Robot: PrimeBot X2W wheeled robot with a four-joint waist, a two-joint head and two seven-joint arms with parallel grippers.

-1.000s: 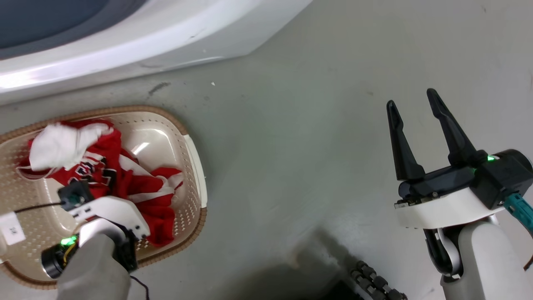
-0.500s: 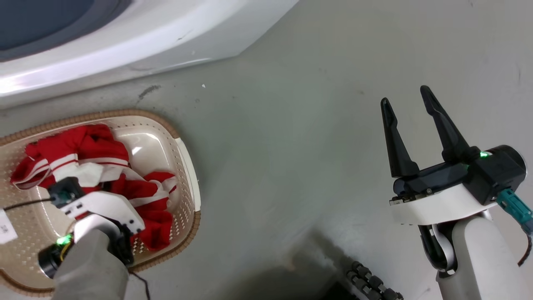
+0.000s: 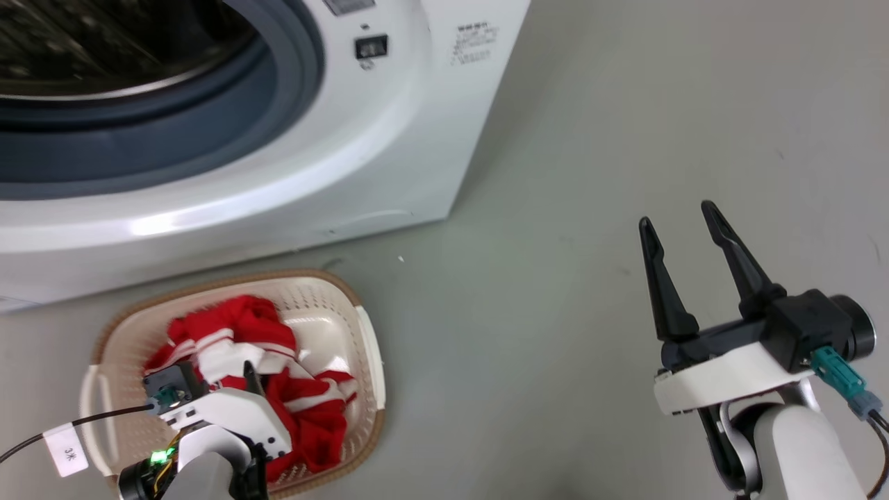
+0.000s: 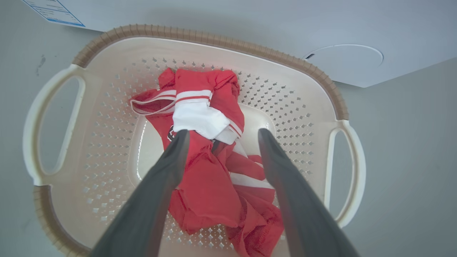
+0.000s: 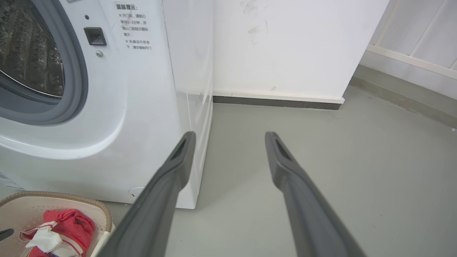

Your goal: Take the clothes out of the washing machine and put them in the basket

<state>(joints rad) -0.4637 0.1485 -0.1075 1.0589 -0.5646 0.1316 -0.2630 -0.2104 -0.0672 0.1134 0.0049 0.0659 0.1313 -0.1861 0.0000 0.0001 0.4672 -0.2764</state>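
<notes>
The red clothes point(image 3: 278, 389) with white stripes lie bunched in the cream basket point(image 3: 368, 347), which stands on the floor in front of the white washing machine point(image 3: 389, 160). In the left wrist view my left gripper point(image 4: 222, 132) hangs open just above the clothes point(image 4: 210, 178), inside the brown rim of the basket point(image 4: 321, 78), with nothing between its fingers. The part of the steel drum point(image 3: 104, 42) that shows is dark and bare. My right gripper point(image 3: 677, 215) stands open over the floor to the right, far from the basket, and holds nothing point(image 5: 231, 134).
Grey floor point(image 3: 555, 173) stretches right of the washer. In the right wrist view a white wall with a dark baseboard point(image 5: 278, 101) stands behind the washer's side. A black cable with a white tag point(image 3: 66, 451) trails from my left wrist.
The head camera has tilted up, bringing the washer's porthole into view. The red-and-white garment has dropped and settled on the pile in the basket. My right gripper stays open.
</notes>
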